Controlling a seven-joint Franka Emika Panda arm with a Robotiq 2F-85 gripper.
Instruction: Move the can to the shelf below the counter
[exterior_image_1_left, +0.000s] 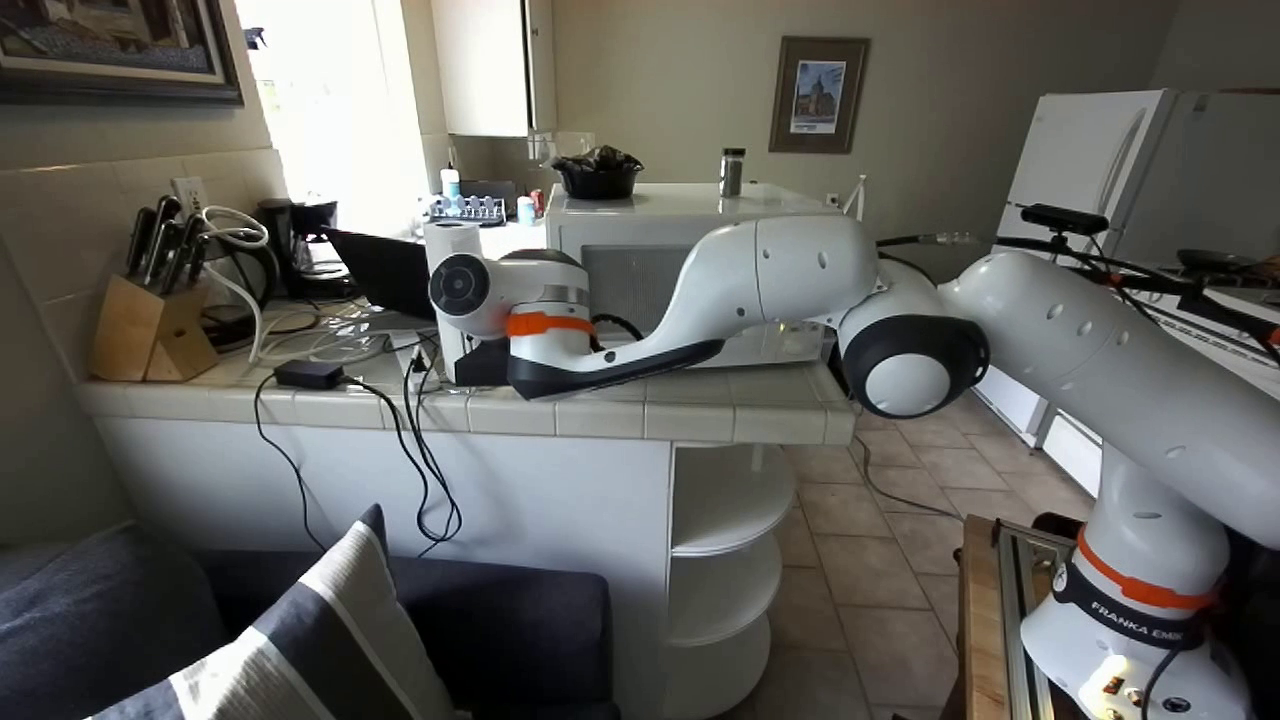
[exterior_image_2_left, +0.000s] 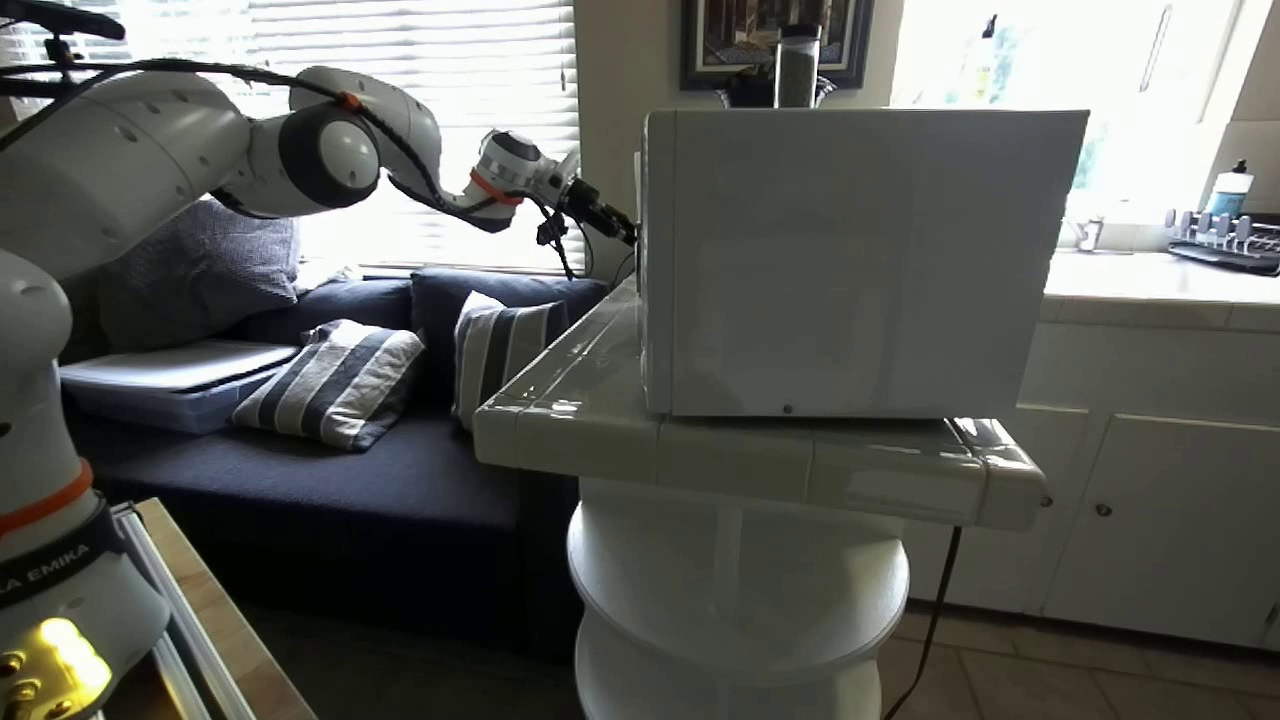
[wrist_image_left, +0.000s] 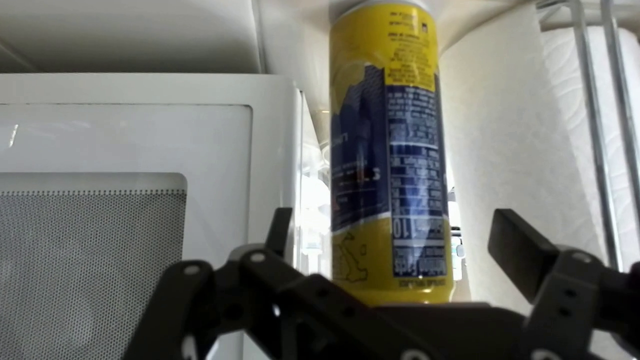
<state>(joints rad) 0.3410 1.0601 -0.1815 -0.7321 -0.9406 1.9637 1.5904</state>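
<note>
One can (wrist_image_left: 390, 150) between spread jaws of gripper (wrist_image_left: 392, 225), gap each side in wrist view. Microwave (wrist_image_left: 150, 200) and paper-towel roll (wrist_image_left: 510, 150) flank it. Shelf (exterior_image_1_left: 730, 500) under bench (exterior_image_1_left: 560, 415).

From the middle of an exterior view, a wooden knife block (exterior_image_1_left: 150, 325) stands at nine o'clock, a window (exterior_image_1_left: 330, 105) at ten, a black bowl (exterior_image_1_left: 598, 180) on the microwave (exterior_image_1_left: 638, 278) near twelve, a framed picture (exterior_image_1_left: 819, 95) at one, a white fridge (exterior_image_1_left: 1080, 165) at two, a dark sofa (exterior_image_1_left: 500, 625) at seven, a striped cushion (exterior_image_1_left: 315, 620) at eight. In the wrist view, a paper-towel roll (wrist_image_left: 510, 135) shows between two and three.
</note>
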